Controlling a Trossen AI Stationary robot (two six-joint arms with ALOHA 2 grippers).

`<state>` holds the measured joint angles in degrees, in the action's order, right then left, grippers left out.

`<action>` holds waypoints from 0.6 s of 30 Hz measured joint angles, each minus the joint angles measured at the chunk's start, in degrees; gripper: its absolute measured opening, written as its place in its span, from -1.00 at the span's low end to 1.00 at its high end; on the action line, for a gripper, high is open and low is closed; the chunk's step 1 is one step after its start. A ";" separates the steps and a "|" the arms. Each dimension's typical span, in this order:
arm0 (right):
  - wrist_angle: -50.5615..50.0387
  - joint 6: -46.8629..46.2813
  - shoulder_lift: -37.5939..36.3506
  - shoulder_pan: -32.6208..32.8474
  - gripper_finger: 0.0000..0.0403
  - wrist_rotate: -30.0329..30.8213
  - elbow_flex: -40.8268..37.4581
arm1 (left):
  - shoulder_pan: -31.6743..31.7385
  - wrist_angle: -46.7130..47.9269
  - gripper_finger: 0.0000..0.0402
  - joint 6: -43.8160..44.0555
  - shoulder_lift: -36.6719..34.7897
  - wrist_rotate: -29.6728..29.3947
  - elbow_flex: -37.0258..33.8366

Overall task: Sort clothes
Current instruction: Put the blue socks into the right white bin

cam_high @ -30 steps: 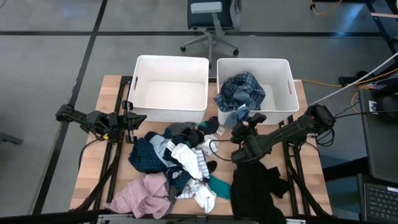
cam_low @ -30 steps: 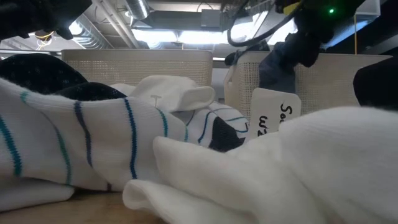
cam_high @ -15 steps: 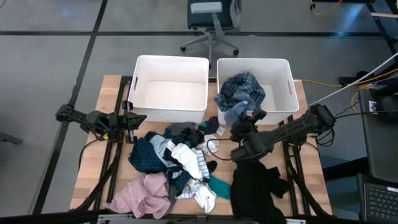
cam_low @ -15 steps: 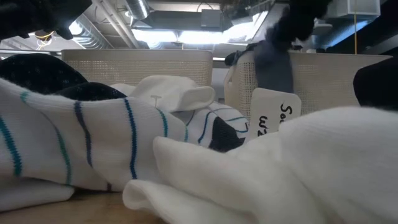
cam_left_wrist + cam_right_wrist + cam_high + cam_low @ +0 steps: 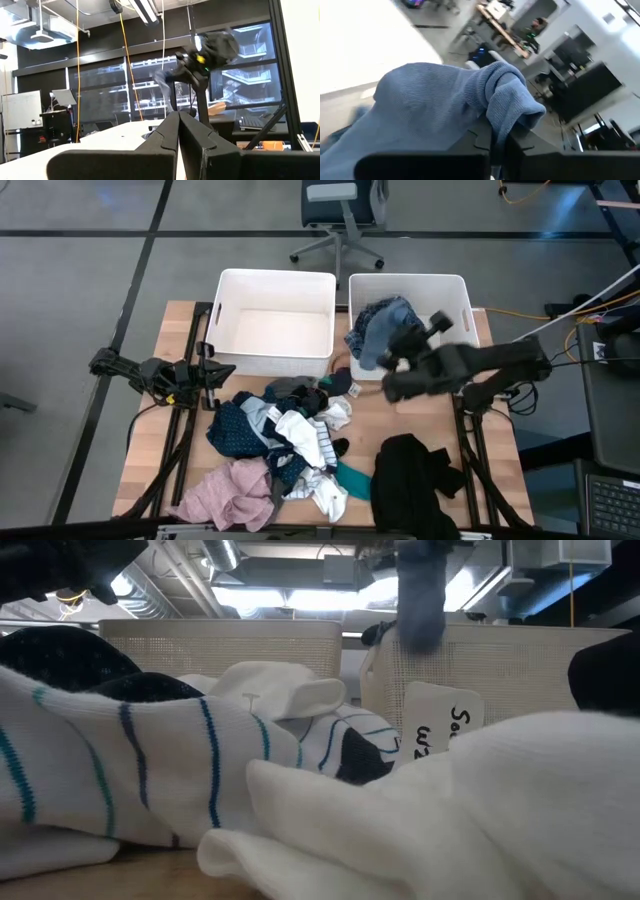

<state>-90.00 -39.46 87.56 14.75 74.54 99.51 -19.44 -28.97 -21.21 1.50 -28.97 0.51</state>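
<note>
My right gripper [image 5: 392, 360] is raised over the near wall of the right white tub [image 5: 455, 295] and is shut on a slate-blue ribbed garment [image 5: 372, 345], which shows high up in the low view [image 5: 420, 600]. A blue plaid garment [image 5: 392, 312] lies in that tub. The other clothes lie heaped on the table's middle [image 5: 285, 430], with a pink piece [image 5: 235, 490] and a black piece [image 5: 410, 475] near the front edge. My left gripper [image 5: 218, 370] waits shut at the table's left edge, touching nothing. My right gripper pinches a bunched fold of the slate-blue garment [image 5: 502, 107] between its two fingers [image 5: 520, 145]. The cloth drapes over the fingers and hides the place of contact. The garment hangs slack below the gripper, lifted clear of the table [image 5: 422, 620].
The left white tub [image 5: 225, 290] stands beside the right one at the far side. A teal piece [image 5: 352, 478] and white striped socks [image 5: 150, 770] lie in the pile. A white tag with writing [image 5: 440, 720] lies before the right tub.
My right gripper has shut on the slate-blue garment by the right tub's near wall and risen fast, swinging toward the tub. The garment has been lifted off the tub's near wall and now hangs from the fingers.
</note>
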 joint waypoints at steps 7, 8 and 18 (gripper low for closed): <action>-0.06 2.47 -5.00 -9.44 -0.91 -0.73 0.65 | -0.01 -0.02 -0.99 0.00 0.00 -0.01 0.00; -0.04 2.47 -5.49 -10.91 -0.90 -1.27 0.65 | -0.01 -0.03 -0.99 -0.02 0.00 -0.01 0.01; 0.06 -2.19 -5.26 -24.90 -0.85 -17.76 0.43 | -0.02 -0.11 -0.99 -0.38 0.00 -0.02 0.00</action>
<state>-89.94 -41.65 82.30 -10.15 56.77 99.94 -19.46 -29.08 -21.59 1.50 -28.99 0.51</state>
